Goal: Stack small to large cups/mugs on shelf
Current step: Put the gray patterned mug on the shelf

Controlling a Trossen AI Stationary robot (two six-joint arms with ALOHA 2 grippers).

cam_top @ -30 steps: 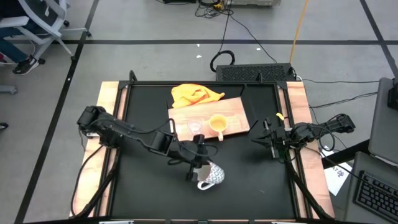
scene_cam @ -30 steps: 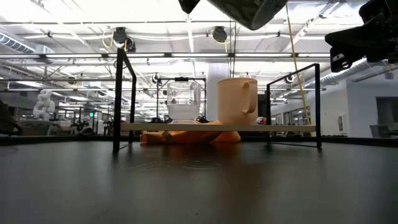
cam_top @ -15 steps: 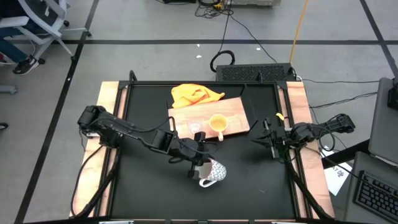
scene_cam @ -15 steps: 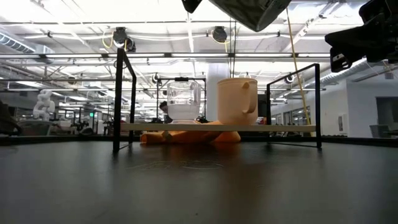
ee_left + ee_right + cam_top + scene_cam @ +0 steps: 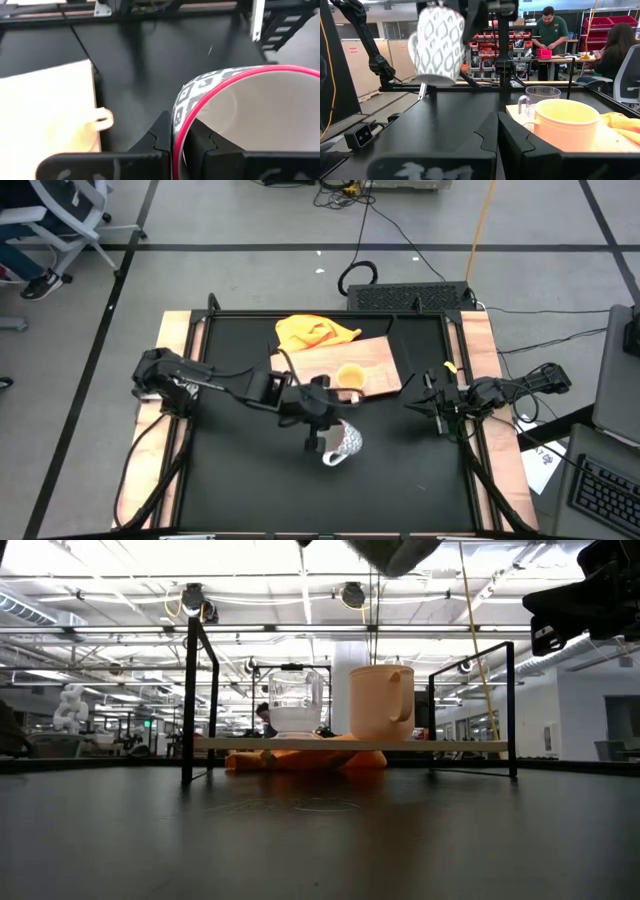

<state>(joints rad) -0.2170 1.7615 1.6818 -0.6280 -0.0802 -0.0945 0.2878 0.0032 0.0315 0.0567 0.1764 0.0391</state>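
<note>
The black tabletop [image 5: 240,480] is framed by light wooden edges, and both dark arms are seen over it from above. Toward its far side a flat rectangular light-brown wooden shelf [image 5: 375,360] is raised on a black metal stand; in the low view this shelf [image 5: 450,745] is seen edge-on. A crumpled yellow cloth [image 5: 312,331] lies at the shelf's far left corner, partly beneath the board.

The white handled mug with a grey lattice pattern and a pink rim [image 5: 343,444] is held off the tabletop, just in front of the shelf's near edge. It is pinched at its rim by the left claw [image 5: 327,430], one finger inside the wall and one outside, as the left wrist view shows on the mug [image 5: 240,115]. From the right wrist view the same mug [image 5: 439,45] is seen hanging in the air, upright and slightly tilted.

On the shelf the yellow-orange handled mug [image 5: 349,377] is set upright, and the tiny clear glass cup [image 5: 295,705] stands just beside it, apart from it.

The right claw [image 5: 424,406] is held near the tabletop's right edge, well apart from the mugs, with its fingers pressed together on nothing.

Two people are seen in the room beyond, in the right wrist view.
</note>
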